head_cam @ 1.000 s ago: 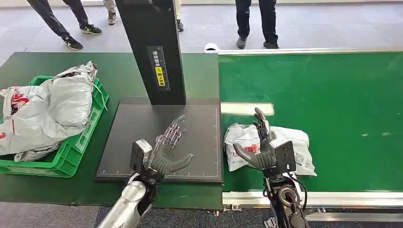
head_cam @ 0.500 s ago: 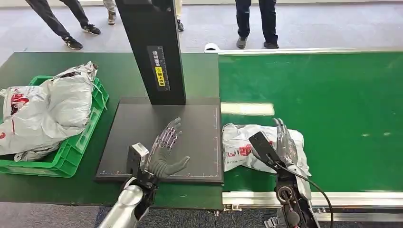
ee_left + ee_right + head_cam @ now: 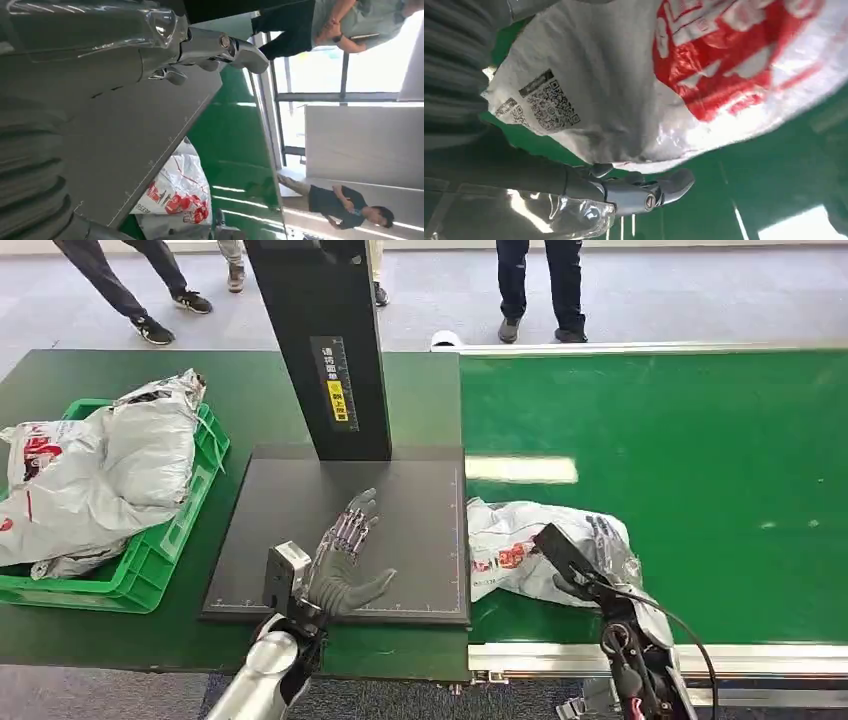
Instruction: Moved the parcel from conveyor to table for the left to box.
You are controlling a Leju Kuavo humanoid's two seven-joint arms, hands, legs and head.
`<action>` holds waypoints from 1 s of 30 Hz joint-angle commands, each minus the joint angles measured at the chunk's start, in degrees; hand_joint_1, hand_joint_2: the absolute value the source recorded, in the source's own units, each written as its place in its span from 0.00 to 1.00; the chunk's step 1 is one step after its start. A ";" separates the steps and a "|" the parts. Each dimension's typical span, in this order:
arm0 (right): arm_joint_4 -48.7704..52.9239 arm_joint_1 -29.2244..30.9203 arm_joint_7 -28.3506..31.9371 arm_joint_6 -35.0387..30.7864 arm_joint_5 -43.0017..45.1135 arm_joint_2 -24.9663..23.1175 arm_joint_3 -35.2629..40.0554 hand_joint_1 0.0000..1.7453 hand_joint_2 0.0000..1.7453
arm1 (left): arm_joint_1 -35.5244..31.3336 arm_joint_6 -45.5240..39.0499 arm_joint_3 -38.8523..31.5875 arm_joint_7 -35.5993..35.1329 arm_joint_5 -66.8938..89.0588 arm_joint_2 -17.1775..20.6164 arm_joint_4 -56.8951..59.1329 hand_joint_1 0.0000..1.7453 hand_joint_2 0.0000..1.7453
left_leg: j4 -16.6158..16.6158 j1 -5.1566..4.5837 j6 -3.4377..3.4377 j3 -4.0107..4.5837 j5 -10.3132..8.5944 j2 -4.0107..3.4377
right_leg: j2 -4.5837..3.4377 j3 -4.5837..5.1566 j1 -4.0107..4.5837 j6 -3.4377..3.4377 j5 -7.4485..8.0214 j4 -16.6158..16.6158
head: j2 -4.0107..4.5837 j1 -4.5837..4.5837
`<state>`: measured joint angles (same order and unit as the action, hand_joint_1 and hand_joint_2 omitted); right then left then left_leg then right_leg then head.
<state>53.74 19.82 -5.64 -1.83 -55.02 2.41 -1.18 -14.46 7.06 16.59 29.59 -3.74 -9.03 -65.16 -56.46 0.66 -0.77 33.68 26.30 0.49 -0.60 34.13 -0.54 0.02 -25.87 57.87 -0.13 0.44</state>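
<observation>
One crumpled white plastic parcel bag with red print (image 3: 520,545) lies on the green conveyor belt (image 3: 700,460), just beside the edge of the dark grey mat (image 3: 400,510) on the worktop (image 3: 120,640). It looks soft, light and slippery, so a broad grip around its bunched middle seems safest. The right hand (image 3: 600,550) is on edge at its right end, fingers spread, not closed around it. The left hand (image 3: 345,560) hovers over the mat, fingers apart, holding nothing. One green plastic crate (image 3: 150,575) holds several grey bags (image 3: 130,460).
</observation>
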 commanded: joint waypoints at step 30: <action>0.47 4.03 14.23 -9.59 7.13 -3.39 -7.91 1.00 1.00 | 2.23 -2.49 -4.74 0.86 -0.23 0.69 -4.10 0.00 1.00 | 0.03 -0.02 0.03 -0.07 0.05 -0.16 | -0.08 -0.03 -0.01 -0.01 -0.02 -0.02 | 0.00 0.00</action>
<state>46.10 24.73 4.00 -8.42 -52.56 1.35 -4.24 -13.47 4.87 14.23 30.12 -3.13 -8.76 -67.69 -56.46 0.67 -0.77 33.70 26.30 0.49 -0.59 34.15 -0.54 0.02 -25.88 57.87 -0.13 0.44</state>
